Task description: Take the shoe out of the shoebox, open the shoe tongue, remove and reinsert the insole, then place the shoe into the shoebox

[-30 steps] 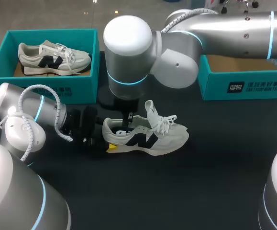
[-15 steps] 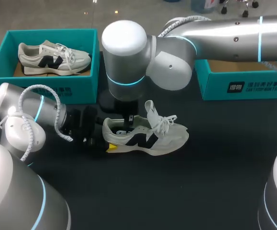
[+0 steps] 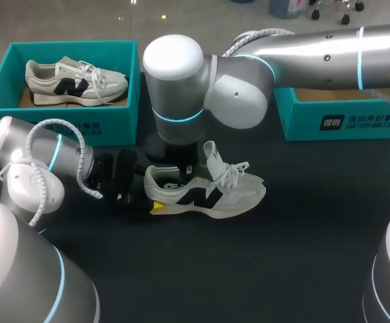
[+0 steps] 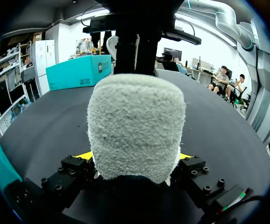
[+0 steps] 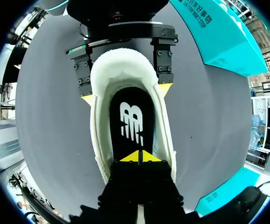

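1. Right wrist view shows you the line that matters. The shoe (image 5: 134,140) runs lengthwise straight ahead of your right gripper (image 5: 138,157), with the heel at the far end and the toe end hidden beneath the wrist.
2. Your right gripper is clenched, its yellow tips pressed together inside the shoe's opening, just over the black insole (image 5: 128,116). You cannot tell whether any of the insole is pinched between them.
3. Your left gripper (image 4: 135,156) grasps the shoe by the heel, one finger on each side.
4. In the head view the shoe lies on its sole on the table (image 3: 302,256), heel toward your left arm and toe toward your right. It is apart from the left shoebox (image 3: 60,111), which holds a second shoe (image 3: 73,79), and from the right shoebox (image 3: 343,120).
5. The insole looks seated, so you are probably at the removal step. Expect to draw it up and back along that axis while the left gripper anchors the heel.
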Controlling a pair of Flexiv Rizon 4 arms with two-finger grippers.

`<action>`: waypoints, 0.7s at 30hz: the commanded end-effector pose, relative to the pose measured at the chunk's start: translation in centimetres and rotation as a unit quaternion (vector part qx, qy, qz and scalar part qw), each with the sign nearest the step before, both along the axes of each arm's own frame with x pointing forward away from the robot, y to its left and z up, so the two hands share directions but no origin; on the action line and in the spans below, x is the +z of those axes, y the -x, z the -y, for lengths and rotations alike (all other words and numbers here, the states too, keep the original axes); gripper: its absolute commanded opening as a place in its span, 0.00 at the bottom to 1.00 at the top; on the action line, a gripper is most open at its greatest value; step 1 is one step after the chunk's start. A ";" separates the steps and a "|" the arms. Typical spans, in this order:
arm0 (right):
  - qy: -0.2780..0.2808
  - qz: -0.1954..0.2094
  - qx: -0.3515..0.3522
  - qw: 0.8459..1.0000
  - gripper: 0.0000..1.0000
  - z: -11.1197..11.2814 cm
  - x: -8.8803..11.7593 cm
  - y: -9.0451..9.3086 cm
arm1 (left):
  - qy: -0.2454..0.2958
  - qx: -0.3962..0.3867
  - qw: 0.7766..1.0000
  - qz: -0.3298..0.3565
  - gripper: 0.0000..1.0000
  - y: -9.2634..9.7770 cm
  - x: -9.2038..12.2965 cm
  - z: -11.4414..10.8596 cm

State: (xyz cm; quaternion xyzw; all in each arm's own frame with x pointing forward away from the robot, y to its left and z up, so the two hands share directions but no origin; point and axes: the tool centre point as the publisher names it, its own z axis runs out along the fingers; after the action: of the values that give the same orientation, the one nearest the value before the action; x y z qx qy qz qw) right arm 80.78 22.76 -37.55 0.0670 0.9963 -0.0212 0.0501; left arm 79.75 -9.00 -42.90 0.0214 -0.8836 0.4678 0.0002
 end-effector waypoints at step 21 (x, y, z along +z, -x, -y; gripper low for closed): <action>-0.005 -0.002 -0.017 1.000 0.00 -0.5 -0.9 0.2 | 0.000 0.001 1.000 0.001 0.00 0.1 -0.3 -0.1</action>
State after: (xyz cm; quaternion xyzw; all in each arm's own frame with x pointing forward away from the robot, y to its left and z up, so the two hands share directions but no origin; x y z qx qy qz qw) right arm 80.49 23.04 -38.04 0.0826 0.9954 -0.0162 0.0448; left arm 79.74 -9.00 -42.91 0.0213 -0.8836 0.4678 0.0001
